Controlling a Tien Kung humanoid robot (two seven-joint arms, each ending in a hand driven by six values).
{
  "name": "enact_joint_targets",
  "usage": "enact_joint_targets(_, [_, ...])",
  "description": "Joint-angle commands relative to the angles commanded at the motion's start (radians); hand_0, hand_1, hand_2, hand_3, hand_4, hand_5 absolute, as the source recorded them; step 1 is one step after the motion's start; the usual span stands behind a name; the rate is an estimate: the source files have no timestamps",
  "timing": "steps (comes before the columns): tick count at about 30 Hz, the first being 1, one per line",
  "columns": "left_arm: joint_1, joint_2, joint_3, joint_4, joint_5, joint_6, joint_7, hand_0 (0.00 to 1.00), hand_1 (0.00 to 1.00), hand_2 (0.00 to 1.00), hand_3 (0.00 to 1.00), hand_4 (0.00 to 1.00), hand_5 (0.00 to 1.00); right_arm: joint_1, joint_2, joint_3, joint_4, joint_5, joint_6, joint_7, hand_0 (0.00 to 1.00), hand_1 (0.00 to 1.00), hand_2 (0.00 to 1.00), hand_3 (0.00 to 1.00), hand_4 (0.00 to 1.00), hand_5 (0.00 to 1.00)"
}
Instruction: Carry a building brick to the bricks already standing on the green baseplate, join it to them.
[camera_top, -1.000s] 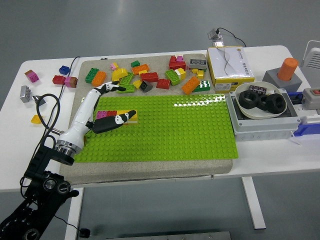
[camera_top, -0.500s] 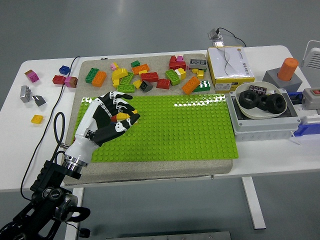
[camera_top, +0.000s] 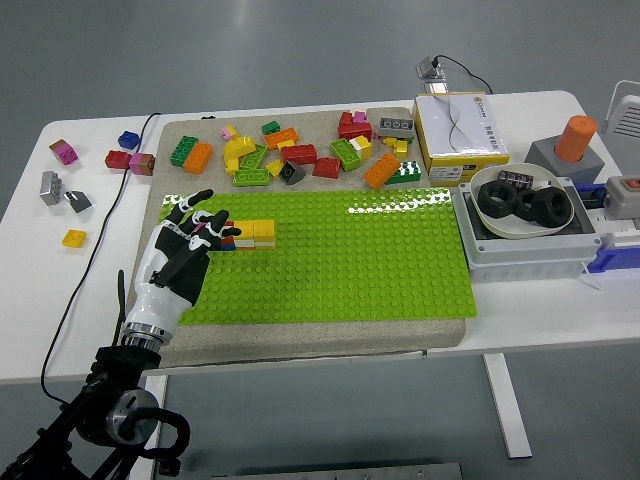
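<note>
Baseplate (camera_top: 340, 255), green and studded, lies flat on a tan mat (camera_top: 300, 335) in the middle of the white surface (camera_top: 520, 345). Joined bricks (camera_top: 248, 235) stand on its left part: a low row, yellow at the right end, with red and blue showing at the left end. Left robot hand (camera_top: 185, 245), black and white, rests over the baseplate's left edge, fingers spread and loosely bent, tips touching or just beside the left end of the brick row; I cannot tell whether anything is pinched between them. Its white forearm runs down toward the near left corner. Loose bricks (camera_top: 300, 152), in red, green, orange and yellow, lie scattered on the mat beyond the baseplate's far edge. Stray bricks (camera_top: 100, 165) sit on the bare surface at far left, some close to the mat. Yellow box (camera_top: 460, 135) stands at the mat's far right corner. White bowl (camera_top: 525, 205) holding black tyres rests on a grey box just beside the baseplate's right edge. Orange cylinder (camera_top: 575, 138) stands upright on a grey block further right.
</note>
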Motion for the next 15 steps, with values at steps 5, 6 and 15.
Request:
enact_joint_targets(5, [0.010,0.000,0.003,0.007,-0.151,0.000,0.010,0.424,0.106,0.199,0.538,0.905,0.117,0.005,-0.006,0.021,0.000,-0.011,-0.016,0.005,0.596,0.585,0.650,0.669,0.631,0.803])
enact_joint_targets(6, [0.013,0.000,0.003,0.008,-0.172,0.001,0.010,0.428,0.105,0.177,0.503,0.854,0.104,0.005,-0.007,0.023,0.000,-0.012,-0.019,0.005,0.595,0.585,0.645,0.661,0.633,0.800])
enact_joint_targets(15, [0.089,0.010,-0.036,-0.011,-0.224,0.007,0.012,0.433,0.109,0.166,0.499,0.843,0.101,-0.004,-0.011,0.067,0.000,-0.055,-0.025,-0.011,0.594,0.585,0.644,0.665,0.621,0.825])
